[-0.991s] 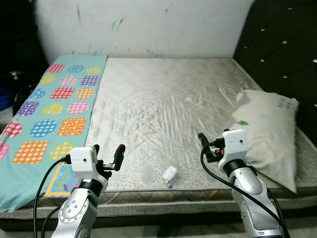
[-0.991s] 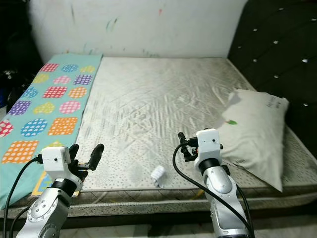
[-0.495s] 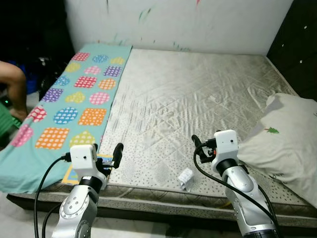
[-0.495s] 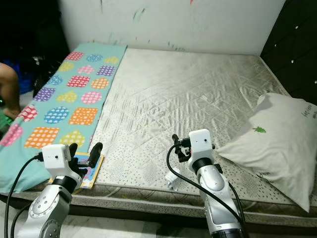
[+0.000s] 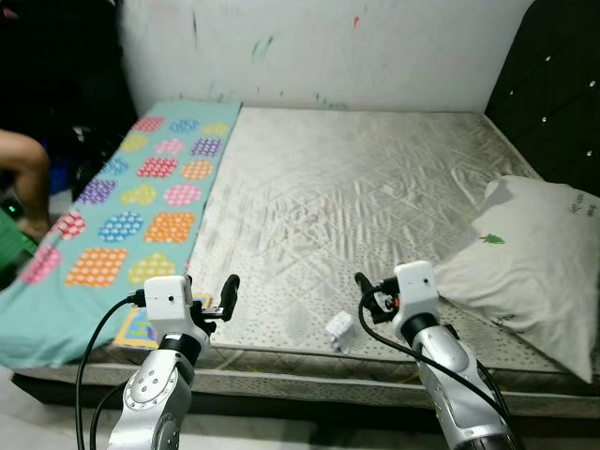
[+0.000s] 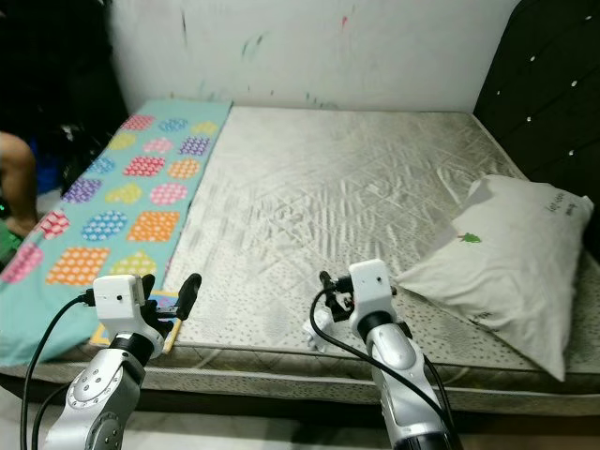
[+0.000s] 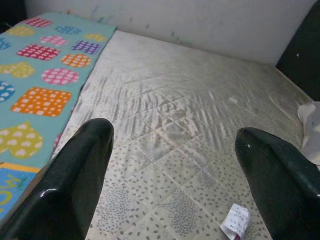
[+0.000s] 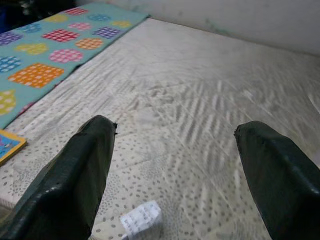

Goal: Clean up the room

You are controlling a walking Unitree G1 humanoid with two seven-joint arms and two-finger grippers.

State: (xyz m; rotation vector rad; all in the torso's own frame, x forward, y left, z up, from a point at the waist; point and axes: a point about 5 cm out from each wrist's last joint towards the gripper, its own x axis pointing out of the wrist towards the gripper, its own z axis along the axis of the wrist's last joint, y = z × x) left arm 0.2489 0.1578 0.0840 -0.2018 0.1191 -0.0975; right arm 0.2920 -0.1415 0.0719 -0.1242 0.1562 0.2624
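Quilted mattress, crumpled paper, gaping grippers

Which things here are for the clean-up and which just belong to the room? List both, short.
For the clean-up:
- crumpled white paper at the mattress's near edge
- small colourful book at the near left edge
- left gripper and right gripper, both open

Just belonging there:
- mattress
- teal patterned blanket on its left side
- pillow on the right
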